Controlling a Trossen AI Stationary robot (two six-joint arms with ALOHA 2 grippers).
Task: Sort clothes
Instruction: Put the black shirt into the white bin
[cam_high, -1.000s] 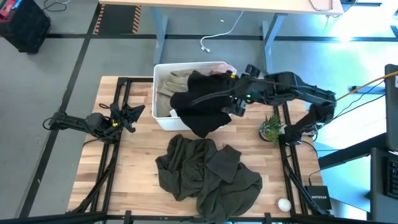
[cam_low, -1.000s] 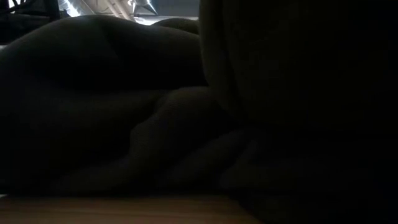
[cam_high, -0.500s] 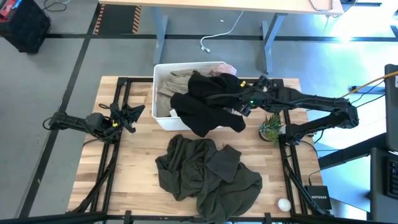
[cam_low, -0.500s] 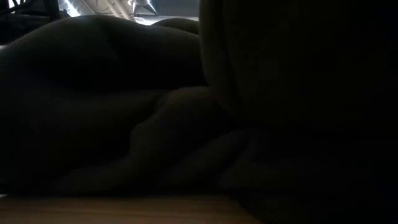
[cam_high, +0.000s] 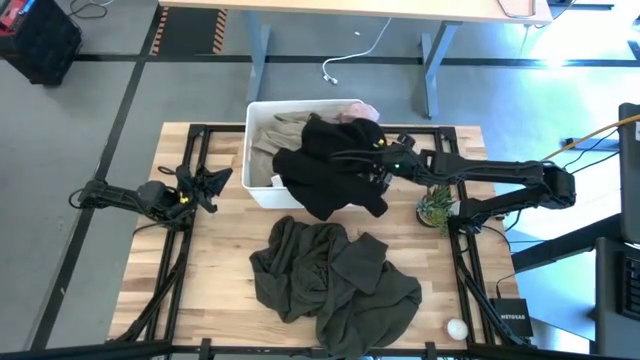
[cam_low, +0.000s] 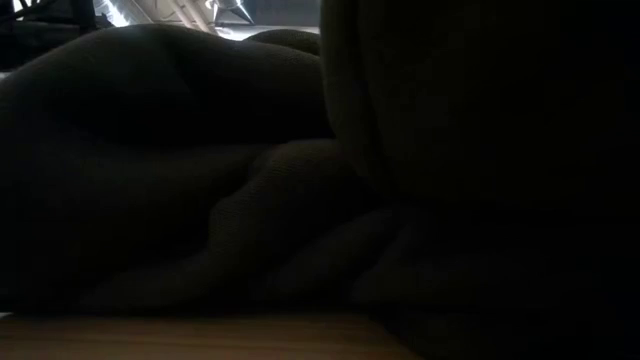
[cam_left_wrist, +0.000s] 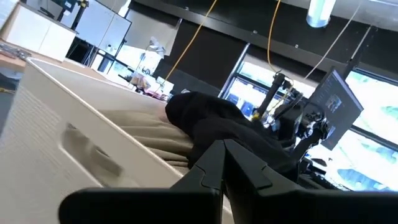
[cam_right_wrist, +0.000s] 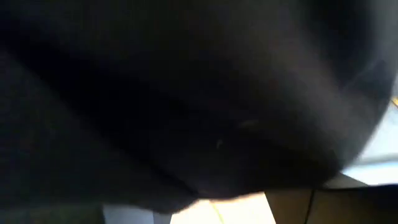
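The right gripper (cam_high: 378, 168) was stretched over the black garment (cam_high: 330, 175), which draped across the white bin's (cam_high: 262, 190) rim and onto the surface (cam_high: 225, 250); whether it gripped the cloth, I could not tell. Beige (cam_high: 265, 140) and pink (cam_high: 362, 109) garments lay in the bin. The olive garment (cam_high: 335, 280) sprawled in front. The left gripper (cam_high: 215, 182), fingers together, waited just beside the bin.

We see grey floor (cam_high: 90, 110) around wooden table (cam_high: 220, 250), light desk (cam_high: 350, 8) along far edge, bright windows (cam_left_wrist: 379, 124) and hanging yellow cables (cam_left_wrist: 270, 37) beyond.
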